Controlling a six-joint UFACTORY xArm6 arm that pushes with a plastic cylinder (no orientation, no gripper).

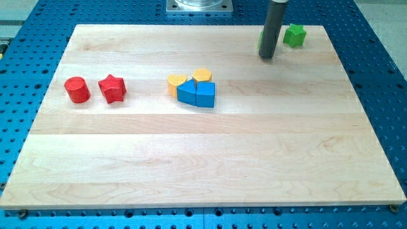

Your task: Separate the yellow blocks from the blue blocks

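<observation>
Tip far from cluster; yellow and blue touching.

Tip down near the board's top right corner, bare rod, grasping nothing, just beside a green block half hidden behind it and near the green star. Target cluster at board centre, toward the top edge, well apart from the tip, down and to the view's left. Yellow heart and yellow block on the cluster's top side; blue triangle and blue cube below, all packed together. Red cylinder and red star near the left edge, clear of any likely path.
</observation>
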